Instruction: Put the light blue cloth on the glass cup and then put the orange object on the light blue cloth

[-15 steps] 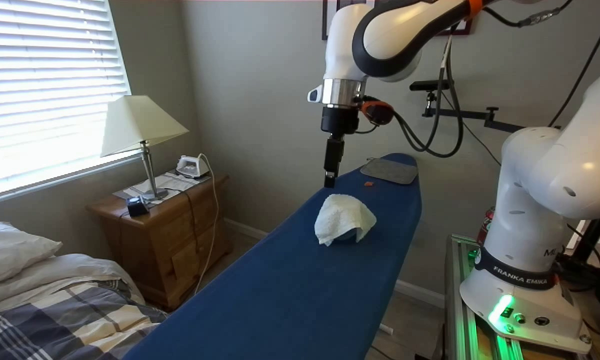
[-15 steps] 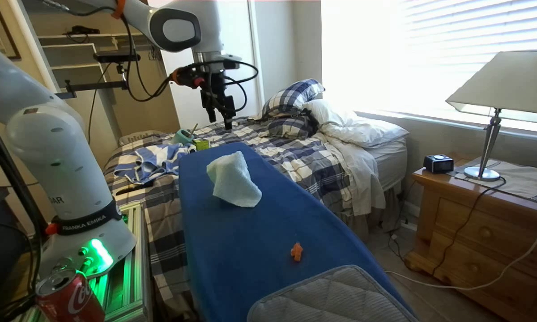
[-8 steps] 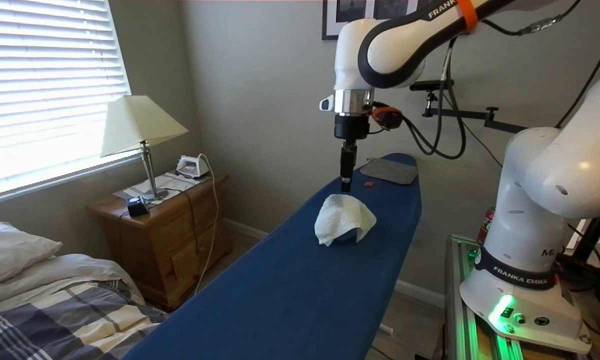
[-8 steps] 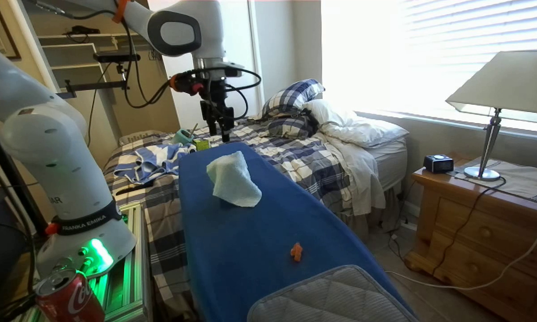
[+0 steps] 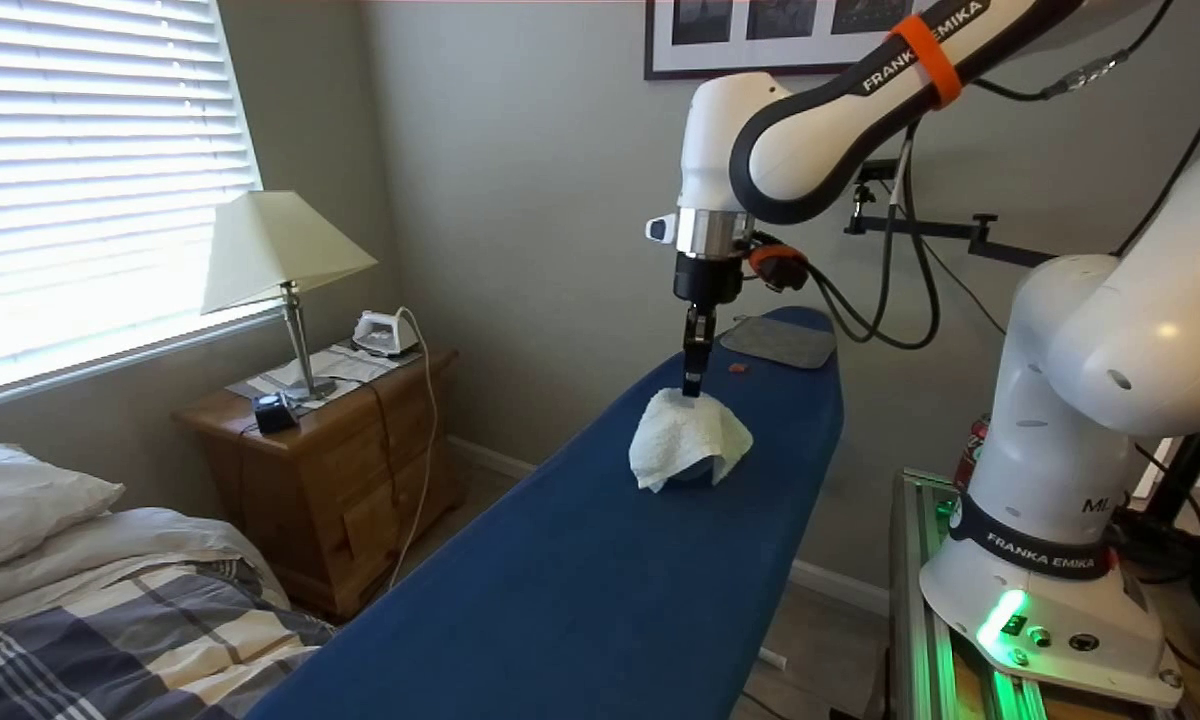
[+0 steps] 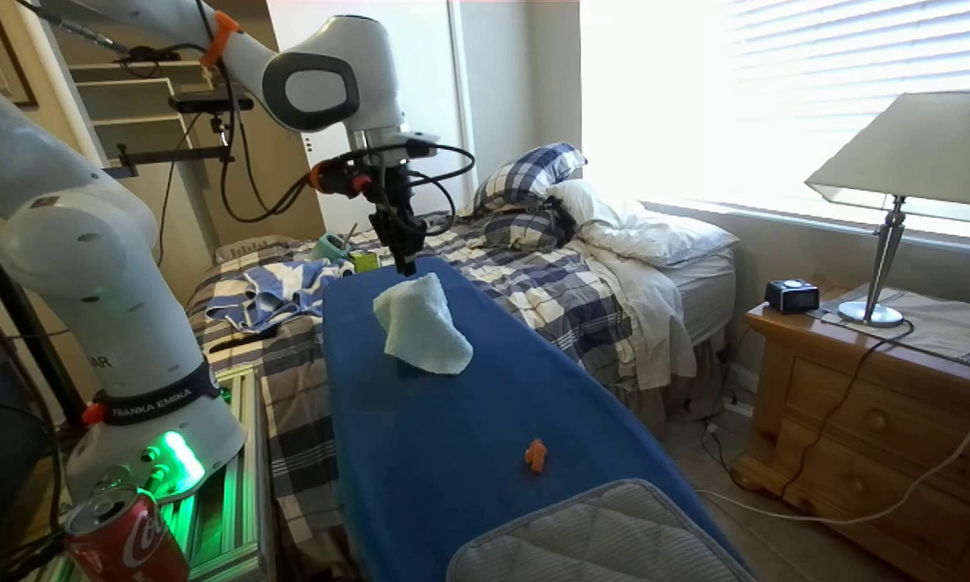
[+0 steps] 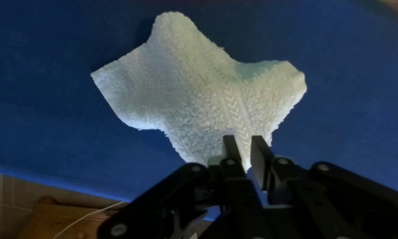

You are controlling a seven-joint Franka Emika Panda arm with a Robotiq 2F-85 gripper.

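The light blue cloth [image 5: 682, 440] stands up in a draped heap on the dark blue board, its corners hanging down. Beneath it the glass cup is hidden, apart from perhaps a dark patch under the cloth's front edge. My gripper [image 5: 693, 390] points down at the top of the cloth. In the wrist view the fingers of the gripper [image 7: 242, 136] stand a narrow gap apart over one corner of the cloth [image 7: 195, 96], holding nothing; whether they touch it I cannot tell. The small orange object [image 6: 536, 456] lies on the board, away from the cloth.
The ironing board [image 6: 420, 436] carries a grey quilted pad [image 6: 598, 541] near its end, close to the orange object. A bed [image 6: 525, 283] and a wooden nightstand [image 5: 360, 470] with a lamp [image 5: 295, 260] flank it. A red can [image 6: 125, 533] stands by the robot base.
The arm has come down, shifting sideways to the cloth's top, and the gripper's fingers have drawn closer together. The cloth and orange object have not moved.
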